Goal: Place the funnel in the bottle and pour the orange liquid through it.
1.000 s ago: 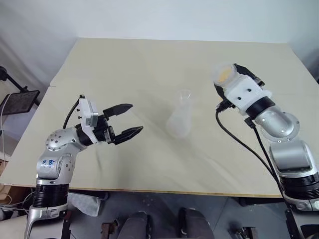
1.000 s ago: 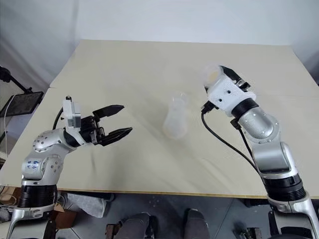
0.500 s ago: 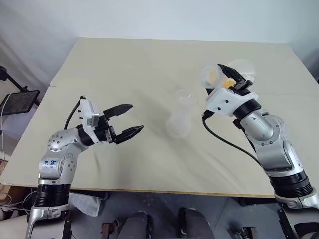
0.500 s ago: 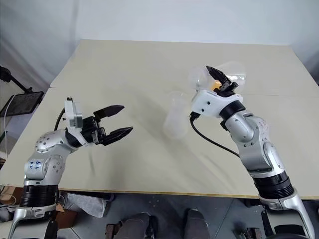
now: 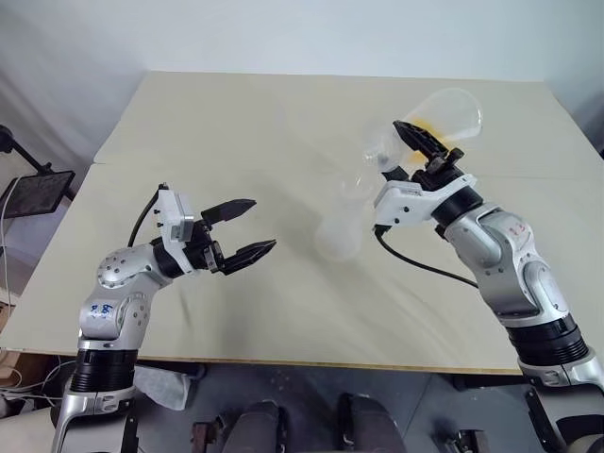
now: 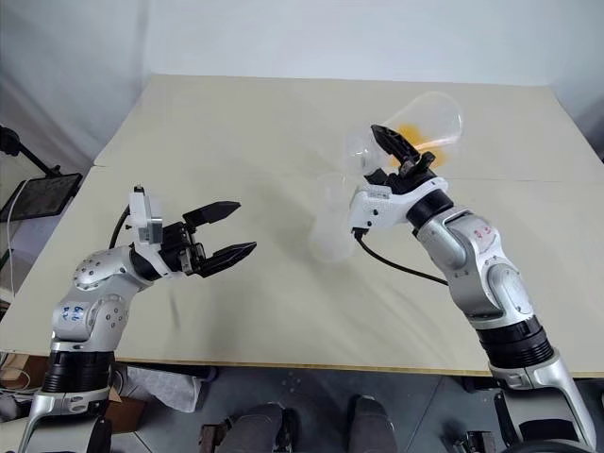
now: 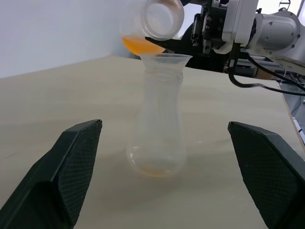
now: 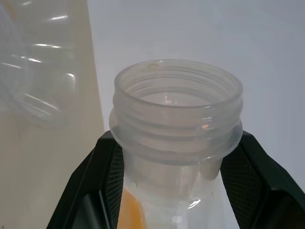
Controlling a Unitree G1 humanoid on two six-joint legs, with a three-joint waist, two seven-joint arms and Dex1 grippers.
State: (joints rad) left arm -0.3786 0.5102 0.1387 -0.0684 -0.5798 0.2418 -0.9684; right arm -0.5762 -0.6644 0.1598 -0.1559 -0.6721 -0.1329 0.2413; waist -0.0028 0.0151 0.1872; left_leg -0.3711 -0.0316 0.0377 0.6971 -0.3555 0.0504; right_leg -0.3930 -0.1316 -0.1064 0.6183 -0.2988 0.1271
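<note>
- Orange liquid (image 7: 140,45) sits in the tipped flask (image 5: 444,118), a clear, see-through flask with a wide round mouth and screw rings at its neck.
- It looks bright and juicy, and it pools along the low side of the flask, close to the neck.
- The right gripper (image 6: 396,151) has its two black fingers closed tight around the neck of this flask and holds it in the air, lying almost on its side.
- The mouth of the flask is just above the funnel (image 7: 165,58).
- The funnel is small and almost without colour, a little cone, and it sits in the top of the bottle (image 7: 157,138).
- The bottle is whitish and frosted, thin at the top and wide at the bottom. It stands upright near the middle of the table (image 5: 236,123).
- A thin bit of orange shows at the very bottom of the bottle.
- The left gripper (image 5: 245,229) hangs over the table to the left of the bottle, well apart from it. Its fingers are spread wide and hold nothing.
</note>
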